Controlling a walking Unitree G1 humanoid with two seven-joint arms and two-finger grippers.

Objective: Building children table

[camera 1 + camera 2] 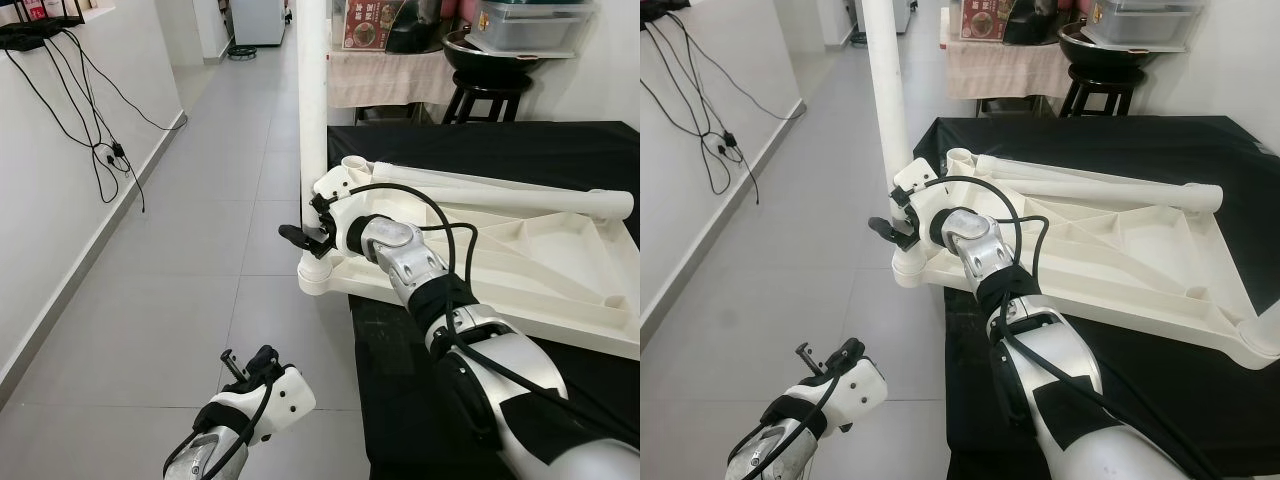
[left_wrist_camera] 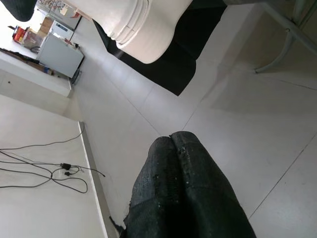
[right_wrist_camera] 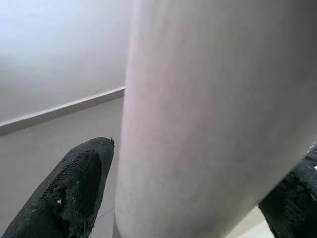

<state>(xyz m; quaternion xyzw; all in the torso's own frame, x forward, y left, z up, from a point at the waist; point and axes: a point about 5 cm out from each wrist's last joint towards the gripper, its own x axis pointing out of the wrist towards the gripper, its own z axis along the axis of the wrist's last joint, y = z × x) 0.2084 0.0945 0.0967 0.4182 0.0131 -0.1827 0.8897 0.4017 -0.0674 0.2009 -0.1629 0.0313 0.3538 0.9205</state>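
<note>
Standing upright at the centre of your head view, the white table leg (image 1: 312, 90) rises from the corner socket (image 1: 318, 272) of the upturned white tabletop (image 1: 520, 265), which lies on the black-covered worktop (image 1: 480, 150) filling the right half of the frame. You have the right gripper (image 1: 306, 236) at the base of that leg, just above the socket, with its black fingers (image 3: 74, 193) on either side of the leg; in the right wrist view the leg sits between them, touching or nearly so. A second white leg (image 1: 500, 192) lies flat across the tabletop, toward the upper right.

Your left gripper (image 1: 245, 368) hangs low at the bottom centre-left, over the grey tiled floor (image 1: 200, 230), its fingers (image 2: 183, 193) pressed together and holding nothing. Black cables (image 1: 95, 120) trail down the white wall at the upper left.
</note>
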